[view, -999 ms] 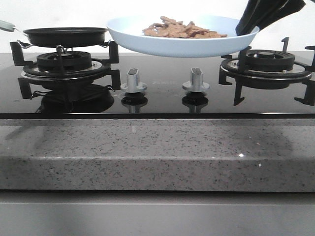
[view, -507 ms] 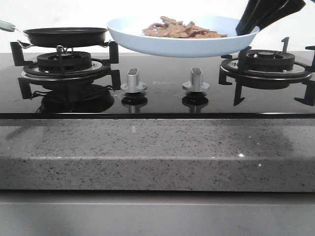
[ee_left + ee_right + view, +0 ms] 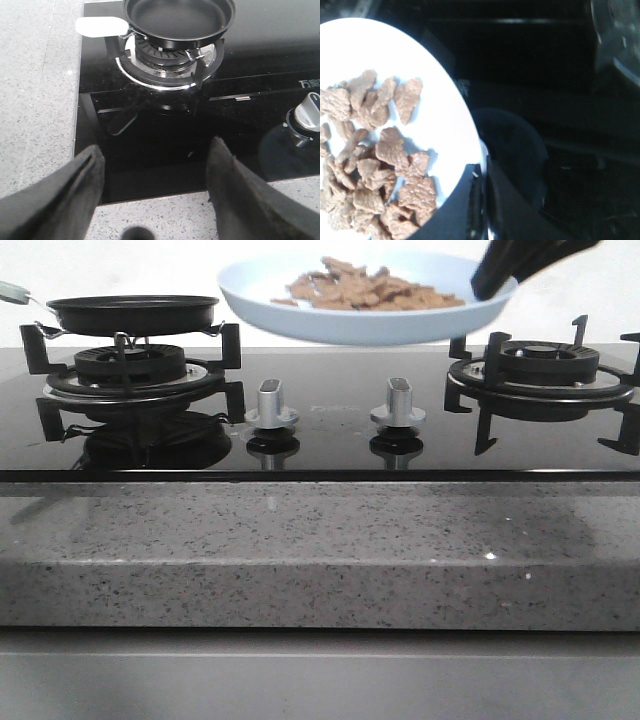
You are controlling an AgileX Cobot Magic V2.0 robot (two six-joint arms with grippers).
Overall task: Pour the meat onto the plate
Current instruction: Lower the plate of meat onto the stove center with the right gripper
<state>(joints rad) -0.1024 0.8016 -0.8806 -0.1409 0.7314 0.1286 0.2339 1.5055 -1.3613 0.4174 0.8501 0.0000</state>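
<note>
A: What has been altered since a moment ago?

B: The plate [image 3: 365, 302] has been raised. Half a second back it was already held clear of the stove; now it is only slightly higher, and it is still held roughly level.

A: By which pincer is it carried?

B: By the right gripper [image 3: 492, 280], whose fingers are pinched on the rim at the plate's right edge. In the right wrist view the fingers [image 3: 485, 210] are seen closed over that rim, with the meat [image 3: 370, 160] heaped just beside them, on the plate.

A: And the meat itself?

B: It is all still on the plate [image 3: 435, 115]; nothing is seen spilled on the stove [image 3: 320, 445]. The pan [image 3: 132, 312] is set on the left burner, well apart from the right gripper, and it is seen empty in the left wrist view [image 3: 177, 17].

A: The other pincer?

B: The left gripper [image 3: 155, 190] is spread wide, nothing between its fingers, near the front edge of the stove, with the pan beyond it.

A: What is meant for the task?

B: A carry is judged to be under way: the meat is on the plate and the pan is empty, so the pouring is already done.
</note>
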